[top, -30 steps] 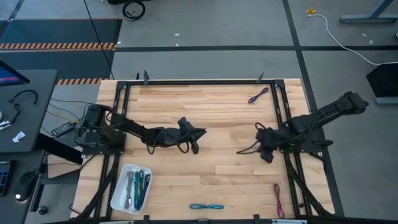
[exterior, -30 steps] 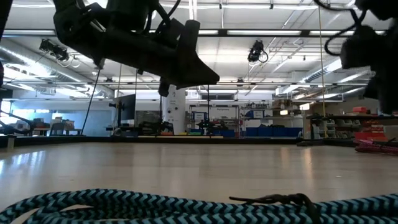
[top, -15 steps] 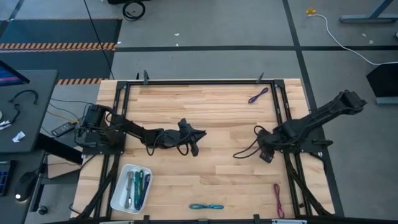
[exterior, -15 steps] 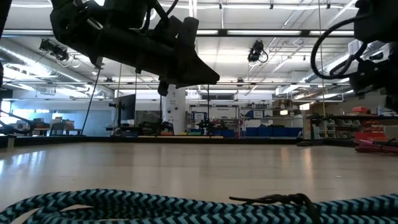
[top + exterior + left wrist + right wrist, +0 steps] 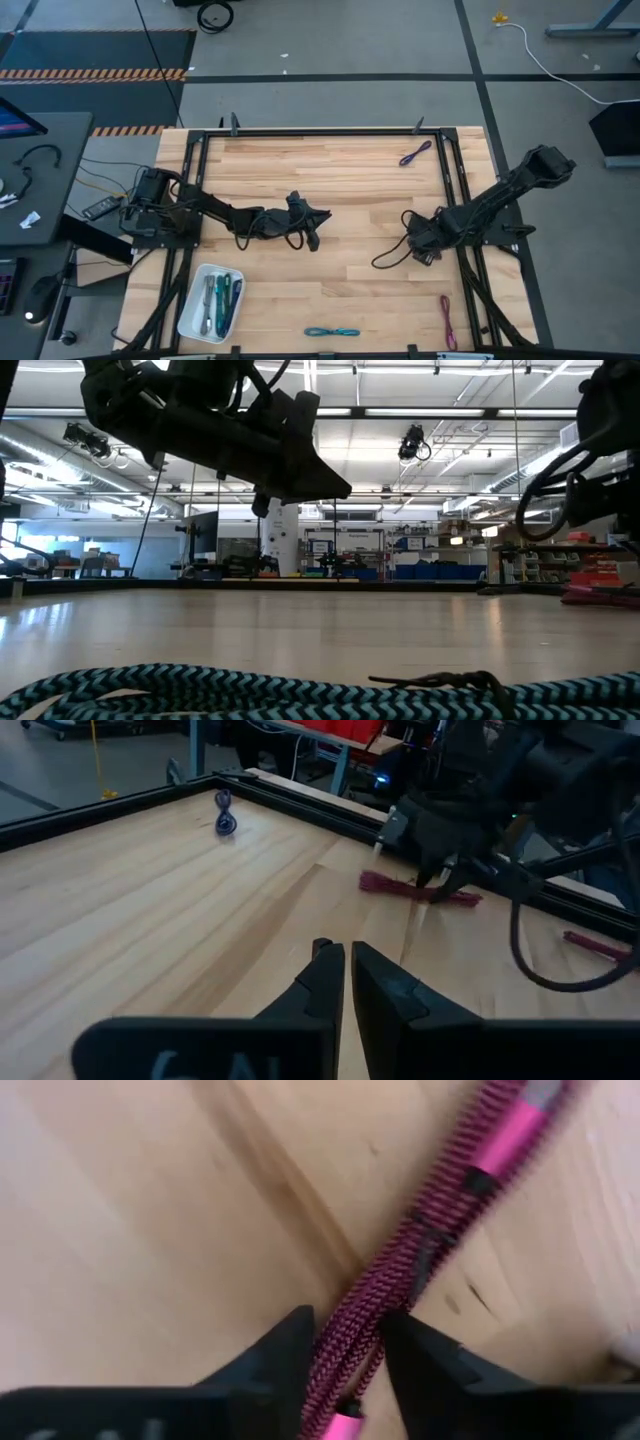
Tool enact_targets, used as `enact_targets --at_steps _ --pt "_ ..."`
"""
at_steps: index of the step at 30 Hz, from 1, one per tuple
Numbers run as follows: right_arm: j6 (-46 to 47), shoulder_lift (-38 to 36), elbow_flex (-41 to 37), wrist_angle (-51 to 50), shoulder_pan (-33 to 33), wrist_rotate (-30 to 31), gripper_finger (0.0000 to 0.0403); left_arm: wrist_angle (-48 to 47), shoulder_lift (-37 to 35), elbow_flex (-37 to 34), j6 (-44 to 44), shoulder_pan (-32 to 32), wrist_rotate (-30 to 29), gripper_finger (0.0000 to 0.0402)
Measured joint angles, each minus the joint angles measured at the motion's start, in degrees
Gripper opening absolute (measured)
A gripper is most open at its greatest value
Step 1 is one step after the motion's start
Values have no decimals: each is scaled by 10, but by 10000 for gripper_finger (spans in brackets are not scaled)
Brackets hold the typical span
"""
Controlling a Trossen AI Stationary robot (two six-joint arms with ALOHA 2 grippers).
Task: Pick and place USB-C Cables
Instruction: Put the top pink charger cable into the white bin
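A magenta USB-C cable (image 5: 440, 1210) lies flat on the wood under my right gripper (image 5: 350, 1345), at the table's right middle (image 5: 425, 250); in the high view the gripper hides it. In the left wrist view this cable (image 5: 400, 886) shows below the right gripper (image 5: 440, 875). My left gripper (image 5: 312, 238) hangs shut over the table's middle, touching nothing. Other USB-C cables: a purple one (image 5: 415, 152) far right, a teal one (image 5: 332, 331) at the near edge, a second magenta one (image 5: 447, 320) near right, and green, teal and grey ones (image 5: 222, 298) in the white tray (image 5: 190, 308). My right gripper has the magenta cable's middle stretch (image 5: 372, 1312) between its two still open fingers (image 5: 295, 1355). It comes from above, pointing down, with one finger on each side of the bundle. The cable lies flat on the table, its plug ends (image 5: 505, 1135) reaching out past the fingers.
The black frame rails (image 5: 465, 190) run along the table's edges, close beside the right arm. A loose black wire loop (image 5: 388, 258) hangs from the right arm over the wood. Bare wood lies between the two grippers and the tray.
The right arm has folded in and come down toward the table and slightly toward its near edge, and its wire loop has swung out toward the near left. The left arm has kept still.
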Motion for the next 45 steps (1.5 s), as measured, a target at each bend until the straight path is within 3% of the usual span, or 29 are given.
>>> enact_targets --at_steps 6,11,16,18,23,26,30,34,39,45 --pt "-36 -30 -7 28 41 40 19 -6 0 0 0 -7 0 30" --pt "-145 -77 -10 203 71 167 17 -8 0 1 7 -14 0 30" --pt "-359 -76 -9 480 74 313 11 1 0 1 74 -24 40 32" --pt "-448 -65 -9 589 64 345 10 15 0 1 103 -29 43 45" --pt "-611 -8 -8 833 27 291 10 45 0 1 127 -32 60 109" --pt "-662 34 -8 933 6 253 10 57 0 1 127 -28 101 164" --pt "-673 82 -8 1001 -20 214 10 87 0 1 136 -25 147 238" --pt "-671 120 -8 1047 -35 185 10 142 0 1 169 -25 152 289" --pt "-670 148 -8 1080 -41 177 10 189 0 1 196 -22 152 303" --pt "-658 164 -7 1090 -41 173 10 176 0 23 200 -15 160 265"
